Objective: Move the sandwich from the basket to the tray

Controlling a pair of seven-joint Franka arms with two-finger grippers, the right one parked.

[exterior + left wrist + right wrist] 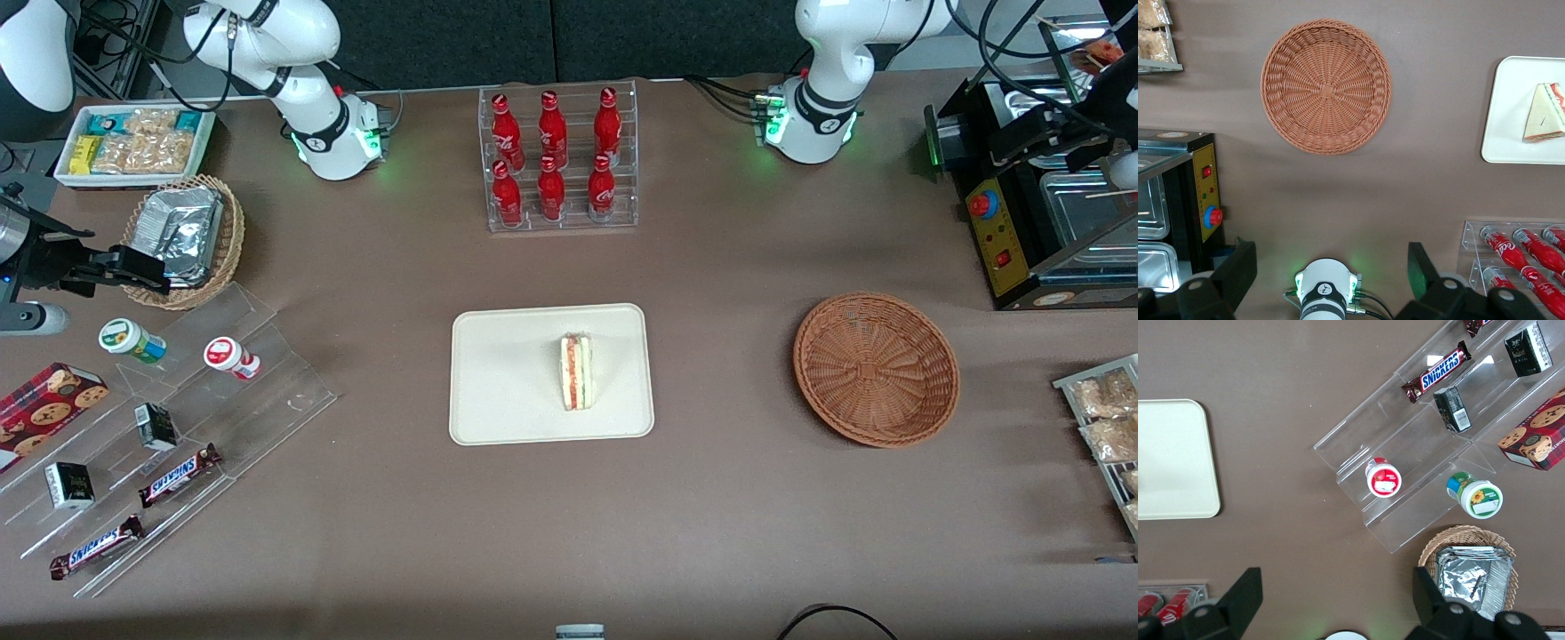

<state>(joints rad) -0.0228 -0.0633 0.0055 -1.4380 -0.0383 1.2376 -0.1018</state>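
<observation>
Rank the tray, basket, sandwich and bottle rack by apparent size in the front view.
1. tray
2. basket and bottle rack, too alike to rank
3. sandwich

The gripper hangs open high above the table.

Place: a robot lab staged as a snack shop.
Shown by: a cola bottle rack (558, 158), stepped acrylic shelves (178, 418) of chocolate bars (179, 474), and arm bases (813, 120) bolted to the brown table (729, 498).
Gripper (1331, 277): above the table, near its arm's base.
</observation>
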